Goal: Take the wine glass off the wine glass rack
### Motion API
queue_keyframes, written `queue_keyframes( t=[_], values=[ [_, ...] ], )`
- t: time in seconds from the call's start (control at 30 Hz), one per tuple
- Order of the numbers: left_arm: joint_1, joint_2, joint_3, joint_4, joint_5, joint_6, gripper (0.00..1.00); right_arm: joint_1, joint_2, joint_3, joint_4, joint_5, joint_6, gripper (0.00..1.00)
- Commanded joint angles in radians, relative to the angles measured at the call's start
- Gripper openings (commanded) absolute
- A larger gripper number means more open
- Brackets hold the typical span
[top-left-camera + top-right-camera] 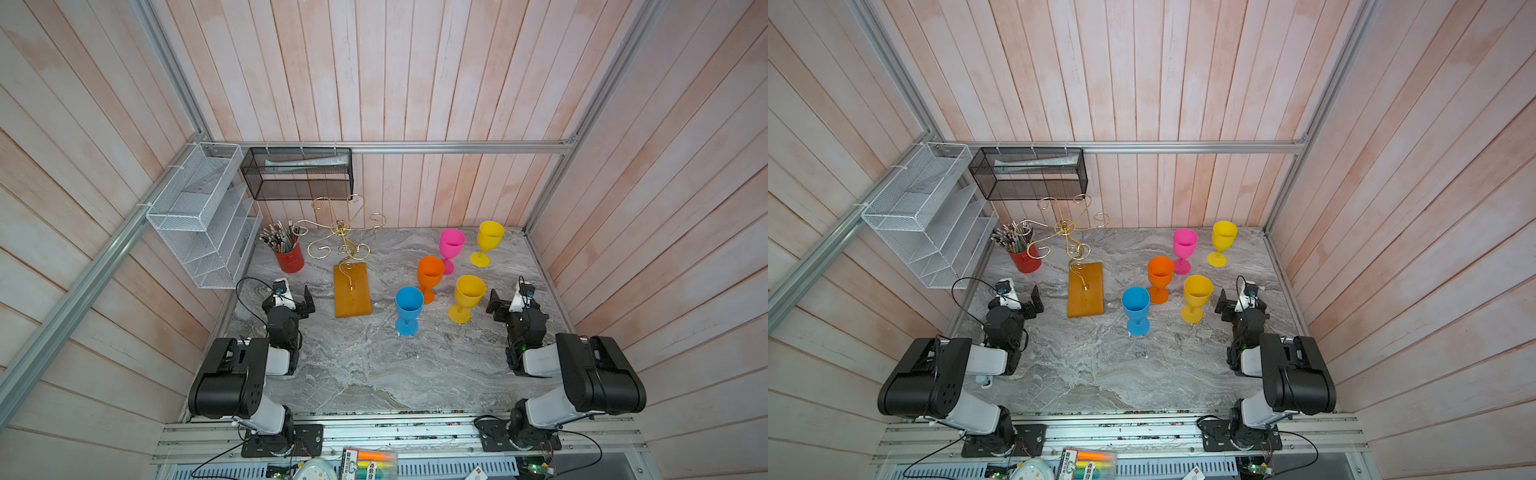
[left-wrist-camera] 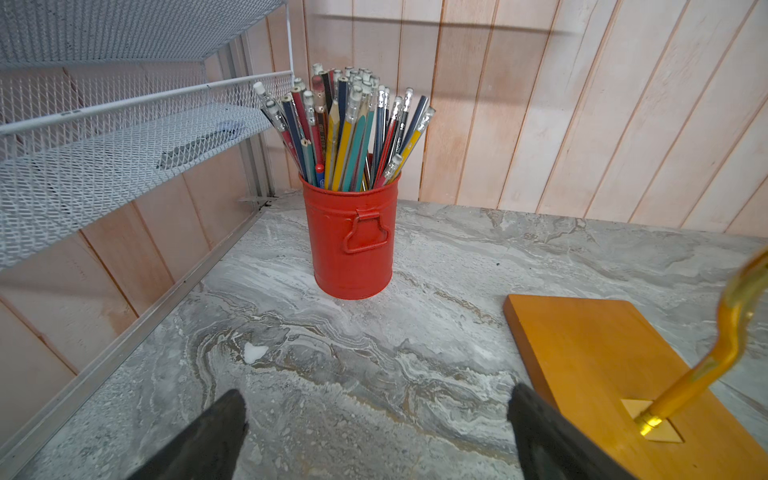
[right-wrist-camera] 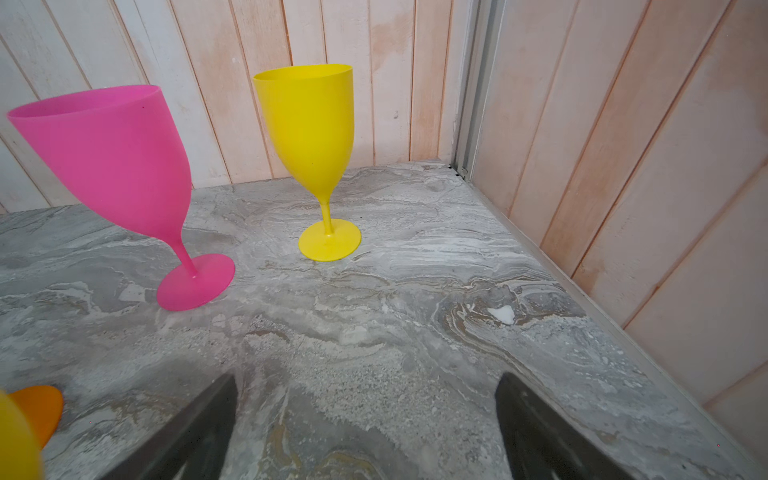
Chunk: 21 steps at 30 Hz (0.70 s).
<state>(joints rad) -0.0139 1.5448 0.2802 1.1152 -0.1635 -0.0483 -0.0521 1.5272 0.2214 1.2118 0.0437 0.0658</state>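
The thin gold wire wine glass rack [image 1: 352,296] stands on its rectangular orange-brown wooden base, left of the middle of the grey marbled table [image 1: 374,365]. Its curled arms are fine and hard to trace against the wall boards in both top views. Five plastic wine glasses stand upright on the table to its right, all apart from it. The blue wine glass [image 1: 409,305] is nearest, then the near yellow wine glass [image 1: 470,291], the orange wine glass, the pink wine glass [image 1: 452,243] and the far yellow wine glass [image 1: 490,235].

The left end effector [image 2: 374,390] is spread wide over bare table near the base; only its dark tips show. In its wrist view the rack's post is blurred and cut off (the scrolls lie outside that view), and a red metal pencil bucket [image 2: 352,241] stands ahead.

The right end effector [image 3: 368,376] is also wide, gripping nothing. Its wrist view shows the pink and far yellow glasses, the orange glass's foot and a blurred sliver of the near yellow one.
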Motion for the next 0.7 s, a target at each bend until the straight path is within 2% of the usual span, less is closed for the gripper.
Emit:
queue_keyframes(
  t=[0.0,0.67],
  values=[
    [0.005,0.001,0.001,0.012,0.009,0.004,1.0,0.008,-0.011,0.021,-0.01,0.014,-0.021,0.98],
    [0.005,-0.002,-0.001,0.014,0.009,0.004,1.0,0.011,-0.008,0.022,-0.011,0.009,-0.028,0.98]
  ],
)
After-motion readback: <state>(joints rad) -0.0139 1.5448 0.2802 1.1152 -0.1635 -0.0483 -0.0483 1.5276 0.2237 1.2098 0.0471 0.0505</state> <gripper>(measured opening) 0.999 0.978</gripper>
